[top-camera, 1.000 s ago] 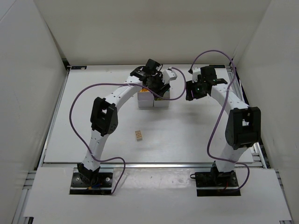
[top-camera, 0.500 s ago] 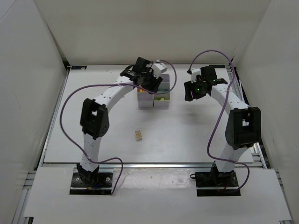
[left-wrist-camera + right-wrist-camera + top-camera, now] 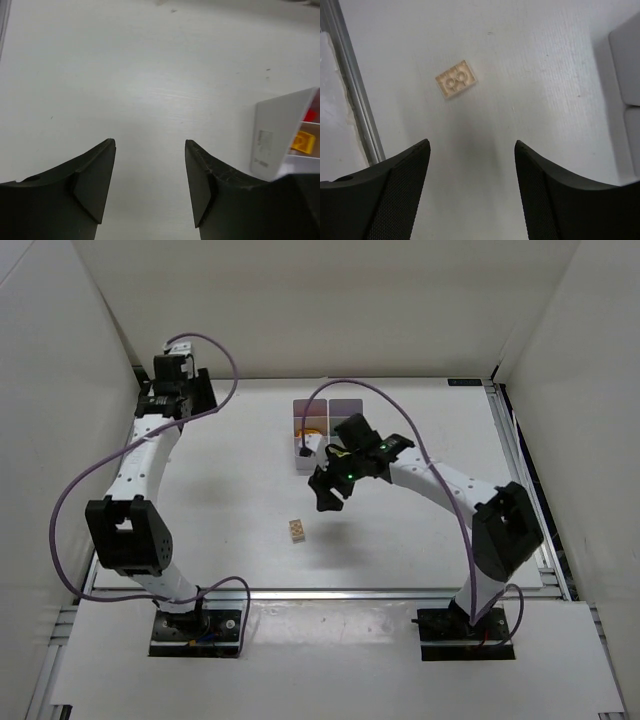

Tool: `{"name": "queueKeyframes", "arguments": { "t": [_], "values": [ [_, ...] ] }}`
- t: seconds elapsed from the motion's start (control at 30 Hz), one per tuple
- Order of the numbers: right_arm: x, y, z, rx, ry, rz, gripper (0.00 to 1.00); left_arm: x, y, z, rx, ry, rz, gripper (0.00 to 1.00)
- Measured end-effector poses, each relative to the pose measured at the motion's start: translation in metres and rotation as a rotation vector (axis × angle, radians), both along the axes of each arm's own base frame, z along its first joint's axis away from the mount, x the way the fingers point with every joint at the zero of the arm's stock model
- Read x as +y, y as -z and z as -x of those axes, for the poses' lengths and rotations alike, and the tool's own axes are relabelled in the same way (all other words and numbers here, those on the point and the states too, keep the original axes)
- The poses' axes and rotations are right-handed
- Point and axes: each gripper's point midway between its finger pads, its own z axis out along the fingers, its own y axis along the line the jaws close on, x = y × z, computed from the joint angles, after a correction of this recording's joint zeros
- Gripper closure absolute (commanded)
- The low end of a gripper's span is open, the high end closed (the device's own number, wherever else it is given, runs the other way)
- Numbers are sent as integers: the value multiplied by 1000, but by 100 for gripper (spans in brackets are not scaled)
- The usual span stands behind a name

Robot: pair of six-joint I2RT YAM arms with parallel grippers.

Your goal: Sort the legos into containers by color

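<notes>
One pale tan-orange lego point(image 3: 297, 530) lies alone on the white table; the right wrist view shows it point(image 3: 455, 80) hollow underside up, ahead and left of the open fingers. My right gripper point(image 3: 323, 500) point(image 3: 472, 142) is open and empty, hovering just right of and behind that lego. The block of containers point(image 3: 343, 406) stands at the back centre, partly hidden by the right arm, with an orange brick point(image 3: 312, 430) showing inside. My left gripper point(image 3: 190, 395) point(image 3: 150, 142) is open and empty at the far back left. In its view a container point(image 3: 280, 135) holds orange point(image 3: 302, 143) and red bricks.
White walls enclose the table on three sides. A metal rail point(image 3: 350, 85) runs along the table's near edge. Purple cables loop above both arms. A container corner point(image 3: 627, 65) shows at the right of the right wrist view.
My left arm has swung away from the containers to the far back left corner. My right arm has crossed from the back right to the table's centre, near the lone lego.
</notes>
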Motion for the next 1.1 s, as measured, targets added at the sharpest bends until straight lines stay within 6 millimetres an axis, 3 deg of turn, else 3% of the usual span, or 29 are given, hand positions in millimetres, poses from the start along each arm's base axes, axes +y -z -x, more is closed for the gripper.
{"name": "queueKeyframes", "arguments": {
  "t": [0.07, 0.2, 0.37, 0.6, 0.7, 0.93, 1.1],
  "values": [
    [11, 9, 4, 34, 12, 17, 29, 21, 16, 10, 46, -67, -9, 32],
    [30, 43, 16, 118, 90, 99, 27, 34, 39, 30, 111, -119, -34, 32],
    [47, 73, 38, 205, 195, 180, 30, 48, 40, 55, 122, -163, -58, 32],
    [62, 74, 45, 183, 339, 200, 33, 63, 28, 73, 83, -204, -86, 32],
    [65, 73, 39, 148, 402, 205, 41, 64, 34, 79, 94, -206, -95, 32],
    [63, 85, 12, 64, 565, 251, 39, 65, 32, 89, 82, -198, -114, 31],
    [62, 89, 10, 79, 608, 260, 38, 66, 28, 90, 67, -196, -120, 31]
  ]
}}
